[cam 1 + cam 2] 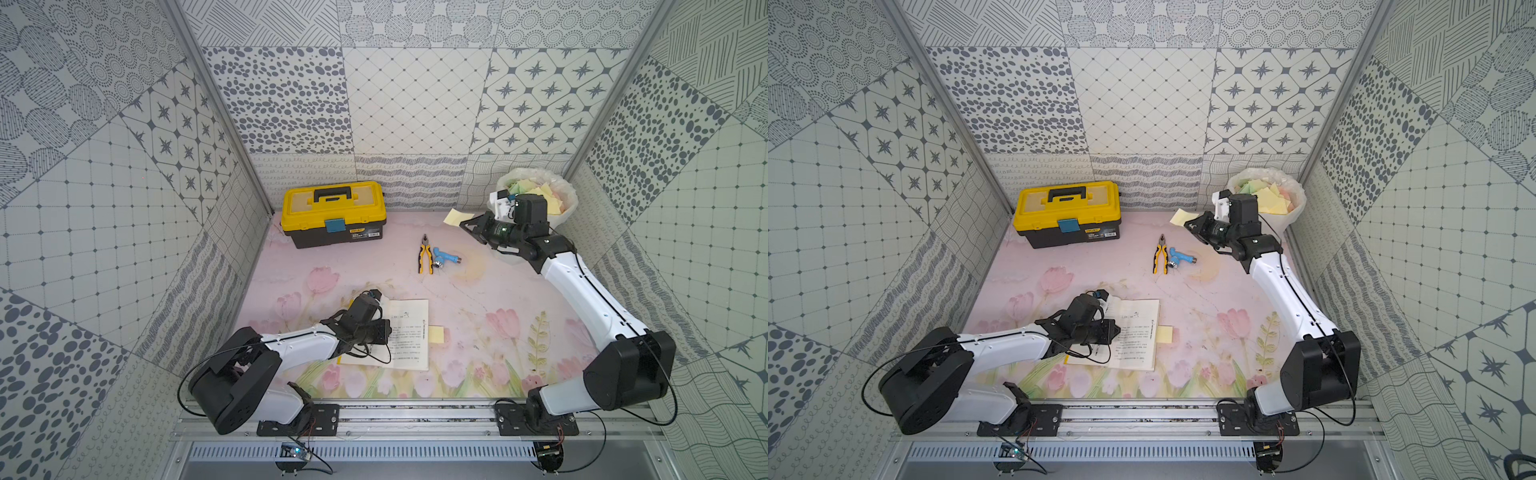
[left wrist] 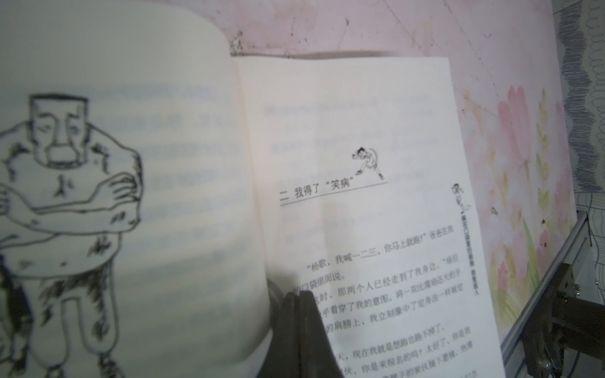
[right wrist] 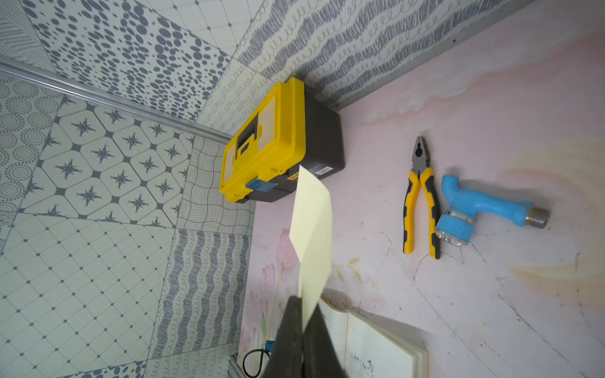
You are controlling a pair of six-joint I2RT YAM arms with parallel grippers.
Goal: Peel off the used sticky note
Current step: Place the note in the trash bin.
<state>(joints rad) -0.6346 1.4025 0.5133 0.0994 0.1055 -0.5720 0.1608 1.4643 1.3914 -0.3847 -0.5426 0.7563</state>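
My right gripper [image 1: 464, 224] [image 3: 302, 311] is shut on a corner of a pale yellow sticky note [image 1: 455, 216] [image 1: 1180, 217] [image 3: 312, 235]. It holds the note in the air at the back right, just left of the bin. An open book [image 1: 409, 332] [image 2: 360, 229] lies on the mat near the front. My left gripper [image 2: 299, 294] [image 1: 384, 328] is shut, its tips resting on the right-hand page near the spine. Another yellow note [image 1: 436, 334] [image 1: 1165, 334] pokes out from the book's right edge.
A plastic-lined bin [image 1: 569, 203] holding several coloured notes stands in the back right corner behind my right wrist. A yellow toolbox [image 1: 332, 212] sits at the back left. Pliers [image 1: 424, 259] and a blue tap [image 1: 446, 255] lie mid-table.
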